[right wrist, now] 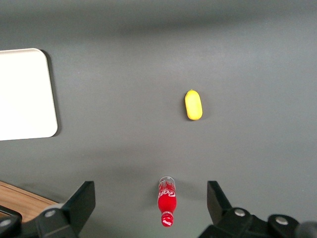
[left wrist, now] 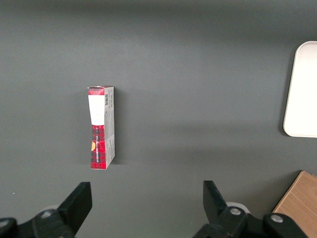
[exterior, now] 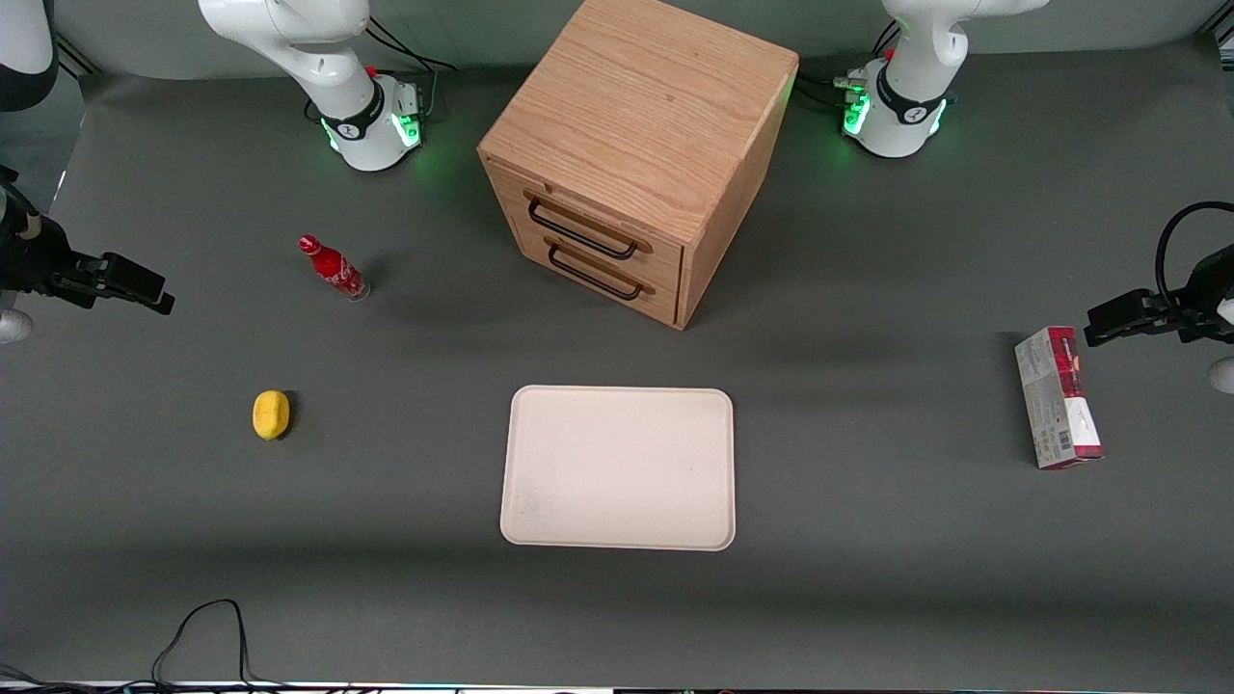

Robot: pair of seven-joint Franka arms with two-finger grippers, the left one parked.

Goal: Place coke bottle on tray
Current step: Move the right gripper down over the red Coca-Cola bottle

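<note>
The coke bottle [exterior: 333,268], small and red with a red cap and white script, stands upright on the grey table, farther from the front camera than the tray and toward the working arm's end. The cream-white tray [exterior: 617,467] lies flat and bare in front of the wooden drawer cabinet. My right gripper [exterior: 130,281] hangs high over the working arm's end of the table, open and empty. In the right wrist view the bottle [right wrist: 167,201] shows well below the gripper [right wrist: 150,201], between its spread fingers [right wrist: 81,201]. A corner of the tray [right wrist: 25,94] shows there too.
A yellow lemon [exterior: 271,414] lies nearer the front camera than the bottle; it also shows in the right wrist view [right wrist: 193,104]. A wooden two-drawer cabinet [exterior: 636,145] stands mid-table. A red-and-grey carton [exterior: 1058,397] lies toward the parked arm's end. A black cable [exterior: 207,627] runs along the table's front edge.
</note>
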